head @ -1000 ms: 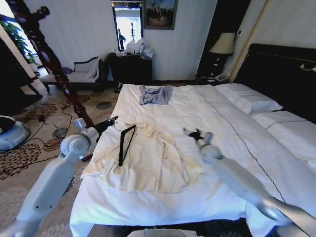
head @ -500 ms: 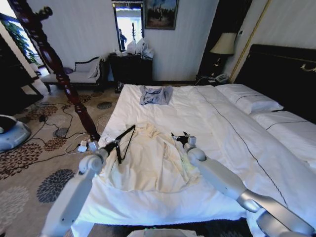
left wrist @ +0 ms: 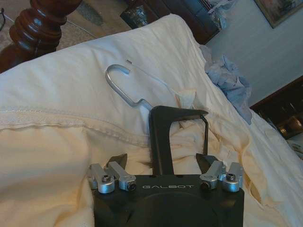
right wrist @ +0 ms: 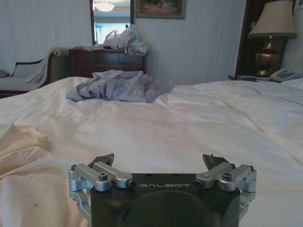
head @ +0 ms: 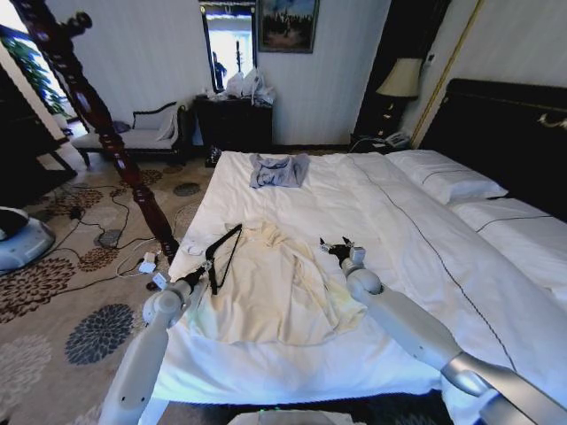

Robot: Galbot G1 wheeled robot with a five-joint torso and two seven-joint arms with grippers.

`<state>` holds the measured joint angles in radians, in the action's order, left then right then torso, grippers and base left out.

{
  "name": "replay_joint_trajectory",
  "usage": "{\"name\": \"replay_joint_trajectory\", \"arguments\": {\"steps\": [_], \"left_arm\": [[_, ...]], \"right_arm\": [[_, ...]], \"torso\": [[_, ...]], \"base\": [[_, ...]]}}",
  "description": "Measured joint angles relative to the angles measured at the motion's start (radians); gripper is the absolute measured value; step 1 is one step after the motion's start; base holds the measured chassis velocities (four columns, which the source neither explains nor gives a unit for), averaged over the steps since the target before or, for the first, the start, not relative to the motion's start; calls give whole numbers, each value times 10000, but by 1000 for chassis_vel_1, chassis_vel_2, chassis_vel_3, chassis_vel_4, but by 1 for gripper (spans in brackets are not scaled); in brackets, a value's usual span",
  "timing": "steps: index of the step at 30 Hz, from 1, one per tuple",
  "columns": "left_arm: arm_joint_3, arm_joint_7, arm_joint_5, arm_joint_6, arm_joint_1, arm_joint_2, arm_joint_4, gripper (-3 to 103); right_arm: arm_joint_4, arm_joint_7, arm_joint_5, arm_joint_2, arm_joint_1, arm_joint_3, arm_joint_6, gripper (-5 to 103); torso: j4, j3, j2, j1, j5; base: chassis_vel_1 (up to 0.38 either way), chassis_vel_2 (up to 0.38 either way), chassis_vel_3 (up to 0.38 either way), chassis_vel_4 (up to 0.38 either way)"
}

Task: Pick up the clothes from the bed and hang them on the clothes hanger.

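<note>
The cream clothes lie wrinkled and spread on the near half of the white bed. On their left edge rests the black clothes hanger, with its silver hook flat on the fabric. My left gripper is low at the hanger's near end. It is open, with the hanger's black bar running between its fingers. Just beyond the clothes' right edge my right gripper hovers over the sheet, open and empty. Cream fabric lies beside it.
A grey-blue garment lies crumpled at the bed's far end. A dark wooden bedpost stands off the bed's left side, with cables on the carpet. White pillows and a black headboard are to the right.
The left arm has come down from a raised pose to the bed. The left gripper has sunk to the hanger's near end; the right one has settled by the clothes' right edge.
</note>
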<state>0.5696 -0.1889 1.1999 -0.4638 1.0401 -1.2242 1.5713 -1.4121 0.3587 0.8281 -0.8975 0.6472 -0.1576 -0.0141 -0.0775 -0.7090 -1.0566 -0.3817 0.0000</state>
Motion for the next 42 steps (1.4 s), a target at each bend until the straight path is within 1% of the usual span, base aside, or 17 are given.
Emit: {"name": "replay_joint_trajectory", "arguments": {"steps": [1, 3, 4, 5, 6, 7, 8, 11, 12, 13, 15, 18, 19, 23, 33, 38, 42], "left_arm": [[0, 82, 5, 13, -36, -4, -77, 86], [-41, 174, 26, 23, -191, -96, -228, 81], [-41, 174, 26, 23, -191, -96, -228, 81], [-69, 217, 32, 13, -279, -190, -292, 76], [-93, 273, 32, 0, -356, -302, -349, 76], [-123, 324, 16, -11, -444, -467, -411, 70], [-161, 357, -28, -14, -503, -600, -454, 59], [-229, 393, -167, -12, -572, -766, -545, 59], [-261, 410, -247, -8, -606, -829, -608, 48], [-284, 437, -318, -1, -641, -879, -667, 43], [-292, 454, -357, 4, -664, -903, -702, 43], [-320, 580, -405, -23, -785, -937, -825, 26], [-320, 580, -405, -23, -785, -937, -825, 26], [-385, 764, -535, -175, -1030, -1023, -1182, 14], [-518, 960, -929, -99, -1424, -1315, -1812, 14], [-649, 998, -1080, -50, -1740, -1432, -1989, 24], [-736, 1007, -1131, -49, -1919, -1455, -2016, 25]], "right_arm": [[3, 19, -1, 1, 0, 2, -3, 100], [64, 30, -24, 0, 0, 0, -4, 100], [64, 30, -24, 0, 0, 0, -4, 100], [100, 29, -43, -2, -7, -10, -4, 100], [128, 30, -56, -4, -17, -23, -4, 100], [148, 30, -55, -5, -45, -35, -4, 100], [156, 30, -48, -10, -78, -36, -3, 100], [189, 28, -38, -23, -126, -36, 1, 100], [212, 24, -36, -35, -140, -37, 7, 100], [226, 19, -34, -39, -148, -36, 12, 100], [232, 16, -32, -40, -150, -34, 13, 100], [265, -17, -28, -22, -149, -30, 20, 100], [265, -17, -28, -22, -149, -30, 20, 100], [359, -46, -30, -28, -148, -29, 33, 100], [409, -47, -34, -42, -144, -111, 40, 100], [420, -43, -34, -42, -140, -120, 42, 100], [419, -37, -34, -42, -140, -120, 51, 100]], "torso": [[-1, -1, 0, 0, 2], [0, -1, 0, 0, 2], [0, -1, 0, 0, 2], [0, 0, 0, 0, 1], [-2, -1, 0, 0, 0], [-3, -1, 0, -1, 2], [-4, -1, 0, -2, 3], [-4, -1, 0, -2, 0], [-1, -1, 0, -2, 1], [1, -1, 0, -2, 1], [1, -1, 0, -2, 1], [-3, -1, 0, -2, 1], [-3, -1, 0, -2, 1], [-3, 0, -1, -1, 2], [2, -1, -2, -1, 2], [-6, -3, 0, -3, -2], [-4, -3, -1, -2, 0]], "base": [[0, 0, 0, 0], [0, 0, 0, 0], [0, 0, 0, 0], [0, 0, 0, 0], [0, 0, 0, 0], [0, 0, 0, 0], [0, 0, 0, 0], [0, 0, 0, 0], [0, 0, 0, 0], [0, 0, 0, 0], [0, 0, 0, 0], [0, 0, 0, 0], [0, 0, 0, 0], [0, 0, 0, 0], [0, 0, 0, 0], [0, 0, 0, 0], [0, 0, 0, 0]]}}
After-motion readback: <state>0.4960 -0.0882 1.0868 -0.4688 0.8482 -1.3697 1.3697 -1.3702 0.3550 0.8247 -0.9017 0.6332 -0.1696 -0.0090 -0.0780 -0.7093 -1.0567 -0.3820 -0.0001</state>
